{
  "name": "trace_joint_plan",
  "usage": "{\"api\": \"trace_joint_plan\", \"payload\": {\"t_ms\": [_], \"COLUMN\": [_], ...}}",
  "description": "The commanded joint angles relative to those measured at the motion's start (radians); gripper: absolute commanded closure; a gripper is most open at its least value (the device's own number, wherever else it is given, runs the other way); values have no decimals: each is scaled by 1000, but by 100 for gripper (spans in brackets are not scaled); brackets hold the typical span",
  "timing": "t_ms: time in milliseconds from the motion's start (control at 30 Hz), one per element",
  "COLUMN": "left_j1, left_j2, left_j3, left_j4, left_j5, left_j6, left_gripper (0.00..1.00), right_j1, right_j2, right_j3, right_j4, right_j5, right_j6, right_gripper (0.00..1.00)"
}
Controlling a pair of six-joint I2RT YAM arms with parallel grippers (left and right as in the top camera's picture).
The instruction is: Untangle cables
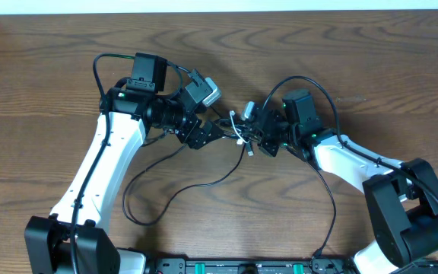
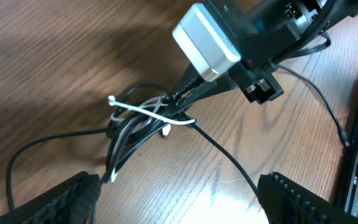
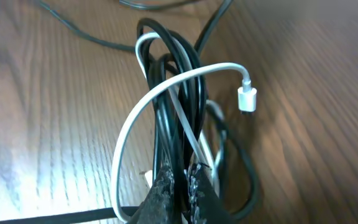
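Two cables (image 1: pixel 238 133), a black cable (image 3: pixel 163 124) and a white cable (image 3: pixel 129 121), are knotted together between my arms, over the middle of the wooden table (image 1: pixel 52 76). My right gripper (image 3: pixel 182 180) is pinched tight on the cables at the knot. My left gripper (image 2: pixel 179 186) hangs spread wide nearby, gripping nothing.

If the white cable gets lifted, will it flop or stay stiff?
Probably floppy: the white cable curves in loose loops. Likely light, being thin. It winds through the black cable, so lifting would probably drag that tangle along.
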Motion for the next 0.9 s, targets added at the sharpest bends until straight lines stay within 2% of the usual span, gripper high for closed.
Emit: {"api": "trace_joint_plan", "payload": {"t_ms": [0, 200, 400, 700, 867], "left_j1": [-2, -2, -2, -2, -2], "left_j2": [9, 9, 10, 16, 18], "left_j3": [2, 2, 2, 2, 2], "left_j4": [-7, -11, -14, -13, -13], "left_j5": [-5, -5, -5, -5, -5], "left_j6": [10, 10, 11, 11, 11], "left_gripper": [14, 15, 15, 15, 14], "right_j1": [4, -3, -56, -180, -201], "right_j2": [3, -1, -6, -6, -6], "right_j3": [3, 3, 4, 4, 4], "right_j4": [40, 183, 437, 685, 814], "right_j5": [-105, -168, -453, -804, -917], "right_j6": [98, 335, 559, 785, 857], "right_gripper": [99, 99, 99, 99, 99]}}
